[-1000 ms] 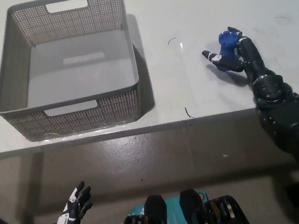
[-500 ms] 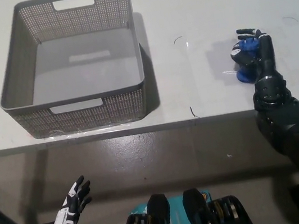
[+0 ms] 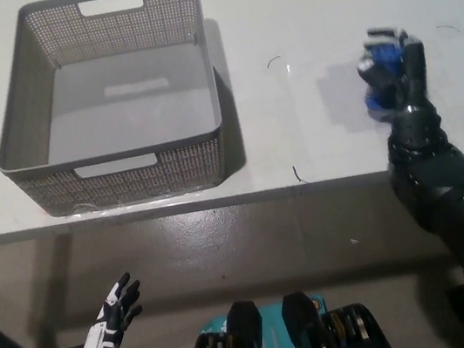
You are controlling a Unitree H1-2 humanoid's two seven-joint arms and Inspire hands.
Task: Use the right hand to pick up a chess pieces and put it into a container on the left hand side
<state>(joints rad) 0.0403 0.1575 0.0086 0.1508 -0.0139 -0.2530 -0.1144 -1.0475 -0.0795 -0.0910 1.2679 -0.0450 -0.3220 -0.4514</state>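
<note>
On the white table (image 3: 294,5) at the right, my black right hand (image 3: 394,70) has its fingers wrapped around a blue chess piece (image 3: 384,77); the piece's base shows below the fingers, clear of the tabletop. It does not touch the table. The grey mesh basket (image 3: 23,136) stands at the table's left, its inside bare. My white left hand (image 3: 113,314) hangs below the table edge at the lower left, fingers spread and holding nothing.
Small dark marks (image 3: 274,61) dot the table between basket and right hand. The table's front edge (image 3: 219,201) runs across the middle of the view, with grey floor below it.
Over the last second the right hand turned from lying sideways to upright and closed more tightly on the blue piece. The camera shifted slightly. The left hand stayed put.
</note>
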